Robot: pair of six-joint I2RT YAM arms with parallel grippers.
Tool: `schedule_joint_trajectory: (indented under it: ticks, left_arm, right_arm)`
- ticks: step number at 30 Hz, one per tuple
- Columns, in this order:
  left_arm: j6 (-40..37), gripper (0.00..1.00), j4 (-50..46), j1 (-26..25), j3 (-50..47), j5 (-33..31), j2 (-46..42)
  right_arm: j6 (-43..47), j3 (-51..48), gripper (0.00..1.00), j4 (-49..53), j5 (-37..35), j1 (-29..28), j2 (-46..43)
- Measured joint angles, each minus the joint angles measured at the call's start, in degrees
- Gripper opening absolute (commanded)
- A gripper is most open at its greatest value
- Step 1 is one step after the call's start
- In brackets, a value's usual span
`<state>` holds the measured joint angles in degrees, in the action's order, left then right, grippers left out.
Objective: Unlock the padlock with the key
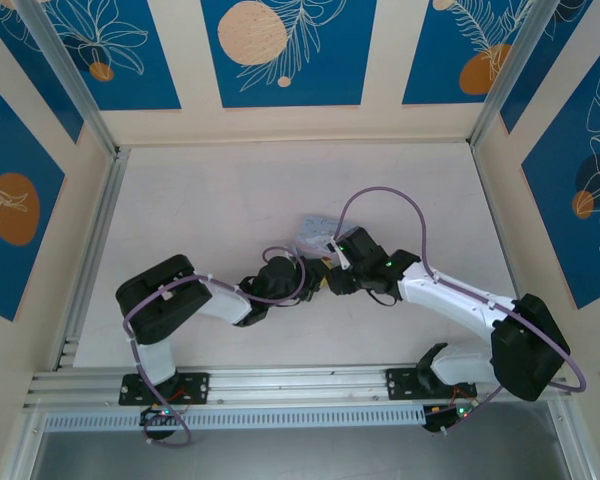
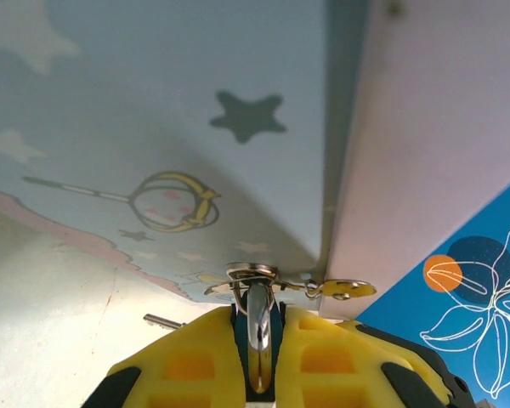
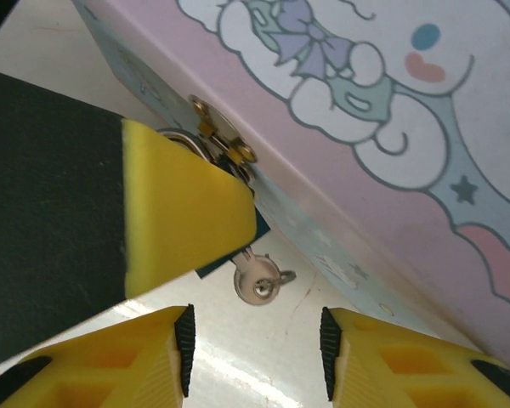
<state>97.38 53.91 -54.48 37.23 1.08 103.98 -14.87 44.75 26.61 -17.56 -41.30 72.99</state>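
Yellow fingers (image 2: 195,353) of the left gripper (image 2: 257,321) are pressed together on the padlock (image 2: 257,333). Its shiny shackle rises between them to the hasp (image 2: 251,274) on the pale blue tin (image 2: 153,110). The right gripper (image 3: 255,340) holds its two fingers (image 3: 153,357) apart, gripping nothing, and the key (image 3: 257,282) lies just beyond the gap without touching either one.

The left wrist view shows the grip itself, with the shackle looped through the hasp at the tin's lower edge. It also shows a thin silver stub beside the left finger, though I cannot tell whether that is the key. The right wrist view shows the key clearly but hides the lock body behind the left gripper's fingertip. Only a dark sliver shows under that fingertip, just below the tin's hasp.

From the top camera, both grippers meet at the tin's near side and the small parts are too tiny to make out.

The key's long axis runs diagonally. Its round silver head points away from the tin, and its shank runs up under the left fingertip towards the hasp.
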Motion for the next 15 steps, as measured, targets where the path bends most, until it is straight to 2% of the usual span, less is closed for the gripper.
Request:
schedule_joint_trajectory:
  ticks: [6, 9, 15]
  left_arm:
    - [0.00, 0.00, -0.09, 0.15, 0.00, 0.00, 0.00]
    - [0.00, 0.00, -0.31, 0.33, 0.00, 0.00, 0.00]
    - [0.00, 0.00, -0.42, 0.37, 0.02, 0.20, 0.00]
  right_arm:
    - [0.61, 1.64, 0.36, 0.24, -0.85, -0.39, 2.40]
    - [1.07, 2.25, 0.25, 0.22, -1.09, -0.39, 3.39]
    - [0.98, 2.93, 0.15, 0.22, -1.42, -0.37, 4.11]
